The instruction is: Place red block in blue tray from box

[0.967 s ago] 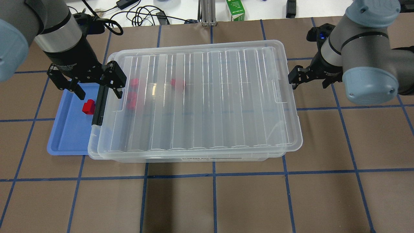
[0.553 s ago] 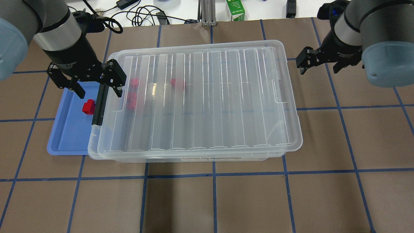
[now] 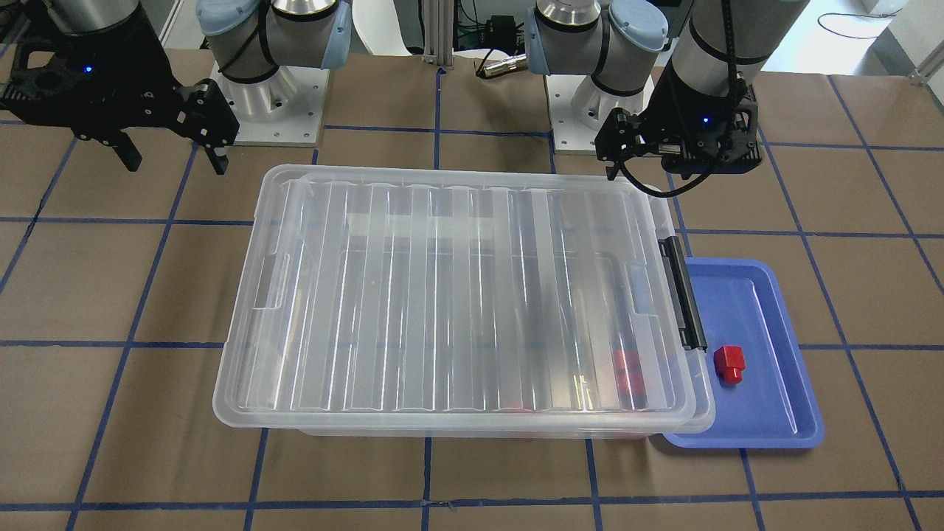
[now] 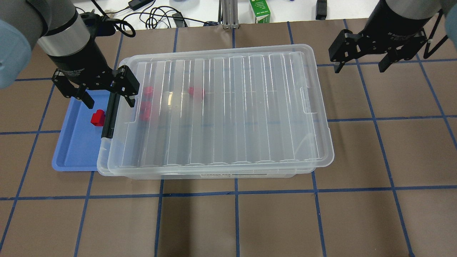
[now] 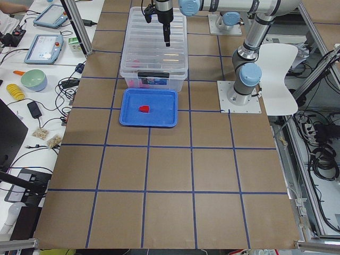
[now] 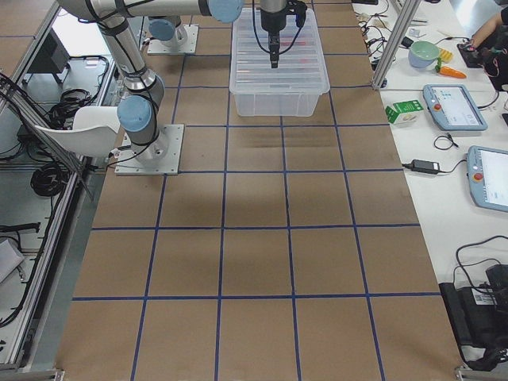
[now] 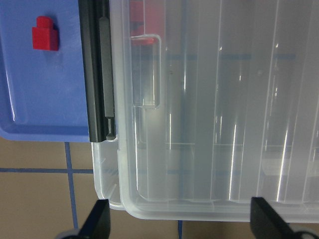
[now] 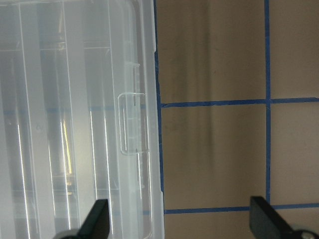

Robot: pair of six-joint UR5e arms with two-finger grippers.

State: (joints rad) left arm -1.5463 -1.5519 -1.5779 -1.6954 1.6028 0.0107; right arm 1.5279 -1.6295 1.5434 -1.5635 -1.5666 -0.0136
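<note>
A red block (image 4: 97, 118) lies in the blue tray (image 4: 76, 150), which sits against the left end of the box (image 4: 221, 107). The block also shows in the front view (image 3: 729, 363) and the left wrist view (image 7: 45, 36). The box's ribbed clear lid is on, with the black latch (image 4: 109, 116) beside the tray. Three more red blocks (image 4: 144, 110) show blurred through the lid. My left gripper (image 4: 110, 104) is open and empty above the latch end, straddling the tray and box edge. My right gripper (image 4: 358, 67) is open and empty, raised beyond the box's right end.
A green carton (image 4: 260, 10) and cables (image 4: 157, 16) lie on the white bench beyond the table. The arm bases (image 3: 273, 96) stand behind the box. Brown table surface with blue tape lines surrounds the box.
My right gripper has lifted and swung away from the box's right end, toward the far right. My left gripper has barely moved. The red block stays in the tray.
</note>
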